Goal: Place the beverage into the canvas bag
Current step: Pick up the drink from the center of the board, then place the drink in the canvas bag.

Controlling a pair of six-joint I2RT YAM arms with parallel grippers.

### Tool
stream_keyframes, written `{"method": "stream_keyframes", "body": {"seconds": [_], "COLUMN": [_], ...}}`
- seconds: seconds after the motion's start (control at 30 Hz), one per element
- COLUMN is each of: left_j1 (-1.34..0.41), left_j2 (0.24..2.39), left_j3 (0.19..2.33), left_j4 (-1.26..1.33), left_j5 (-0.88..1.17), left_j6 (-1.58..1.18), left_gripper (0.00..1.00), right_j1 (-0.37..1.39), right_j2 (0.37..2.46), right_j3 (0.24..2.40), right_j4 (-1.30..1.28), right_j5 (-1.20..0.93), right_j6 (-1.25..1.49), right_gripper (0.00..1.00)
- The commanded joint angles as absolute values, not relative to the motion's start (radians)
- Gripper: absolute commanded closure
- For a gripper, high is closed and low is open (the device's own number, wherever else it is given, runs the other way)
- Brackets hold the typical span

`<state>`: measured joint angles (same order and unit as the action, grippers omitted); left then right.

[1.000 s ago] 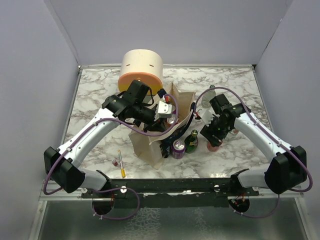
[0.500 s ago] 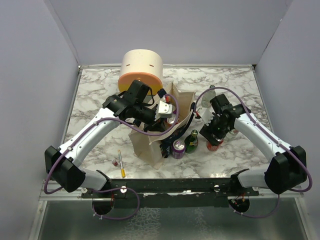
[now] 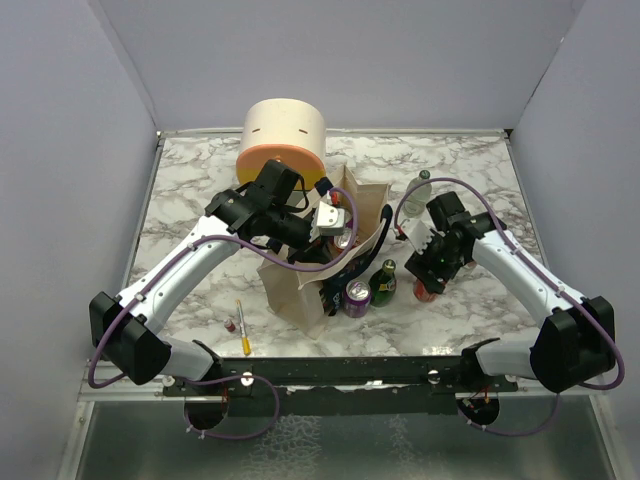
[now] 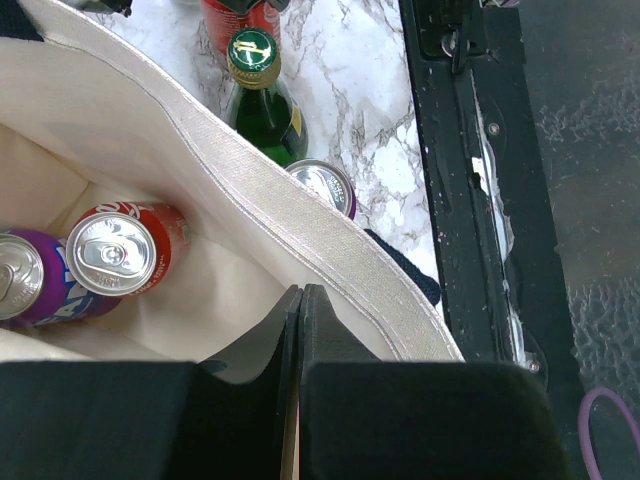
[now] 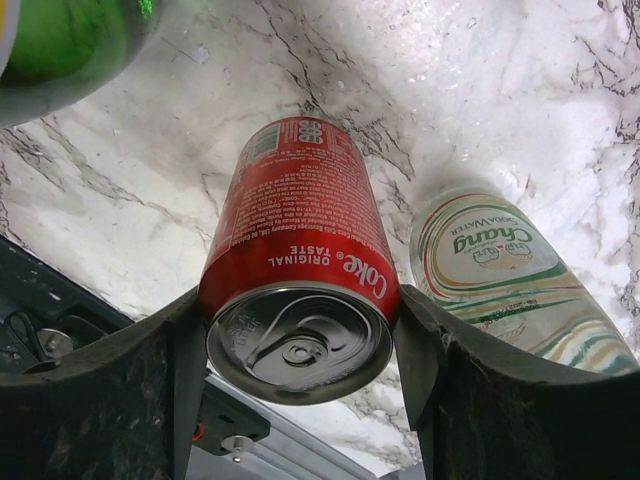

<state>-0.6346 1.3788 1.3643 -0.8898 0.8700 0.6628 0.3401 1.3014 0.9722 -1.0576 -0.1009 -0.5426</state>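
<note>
The beige canvas bag (image 3: 298,290) stands open at mid-table. My left gripper (image 3: 338,232) is shut on its rim (image 4: 250,200), with a thin fold of cloth pinched between the fingers (image 4: 330,330). A red can (image 4: 120,250) and a purple can (image 4: 25,285) lie inside the bag. My right gripper (image 3: 432,268) is right of the bag. It is shut around an upright red Coke can (image 5: 295,220), with one finger against each side. That can (image 3: 426,292) stands on the marble.
A green glass bottle (image 3: 383,283) and a purple can (image 3: 357,297) stand just outside the bag. A Chang soda-water bottle (image 5: 500,270) is close beside the Coke can. A clear bottle (image 3: 421,184) stands farther back. The cream-and-orange drawer box (image 3: 283,140) is behind the bag. A yellow pen (image 3: 242,328) lies front left.
My right gripper has shifted slightly to the right and settled around the red Coke can. My left arm and the bag have not moved.
</note>
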Motion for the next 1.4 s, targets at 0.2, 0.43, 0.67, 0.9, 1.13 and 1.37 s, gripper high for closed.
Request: {"method": "stream_keyframes", "body": {"seconds": [0.2,0.43,0.67,0.9,1.13,1.37], "left_j1": [-0.629,-0.627,-0.612,-0.539,-0.413,-0.294], "left_j2": [1.374,1.374,1.377,1.400,1.405,1.368], "left_j3": [1.369,1.359,1.385,1.470,1.542,1.458], "left_j4": [-0.883,-0.903,-0.888,-0.805,-0.731,-0.658], "left_j5": [0.865,0.875,0.873,0.904,0.889,0.824], "left_j6": [0.671,0.686,0.668,0.546,0.426,0.273], "left_gripper": [1.00,0.94,0.89,0.79,0.62,0.46], "right_j1": [0.327,0.327,0.327,0.328,0.423,0.569], "right_j2": [1.270,1.237,1.285,1.441,1.546,1.598], "right_j3": [1.067,1.245,1.504,1.863,2.128,2.170], "right_j4": [-1.036,-0.990,-0.973,-1.032,-1.060,-1.075], "right_j5": [-0.115,-0.081,-0.031,-0.106,-0.230,-0.360], "right_j6": [-0.520,-0.473,-0.441,-0.407,-0.386,-0.400], "right_gripper": [0.60,0.80,0.90,0.98,0.98,0.98]}}
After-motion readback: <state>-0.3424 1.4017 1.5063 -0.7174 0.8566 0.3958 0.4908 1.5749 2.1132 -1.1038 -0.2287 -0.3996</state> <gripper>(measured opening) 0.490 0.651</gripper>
